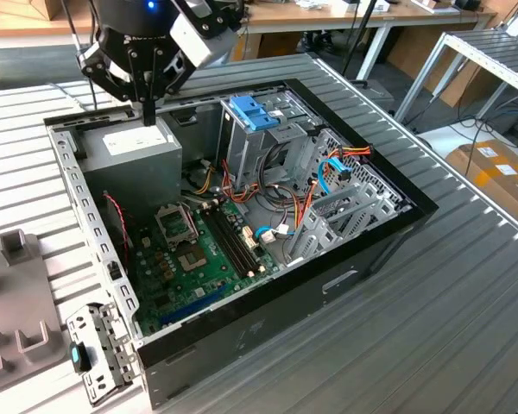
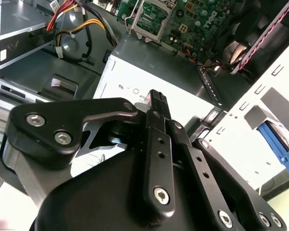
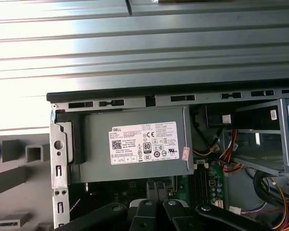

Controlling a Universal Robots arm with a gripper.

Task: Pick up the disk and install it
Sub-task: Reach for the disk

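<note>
Disk ungripped; end effector (image 1: 147,110) over box (image 1: 142,153) in case (image 1: 268,315).

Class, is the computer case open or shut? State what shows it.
Open. The computer case has no cover on its upward side; its green circuit board and grey box lie exposed.

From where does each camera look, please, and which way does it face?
Exterior view: off the arm, high, looking down slantwise into the open case; gripper shows over the grey box.
Second wrist view: on the wrist, looking along the shut gripper at the box.
First wrist view: on the wrist, looking straight down on the box and case rim; gripper links show.
All share the box.
</note>
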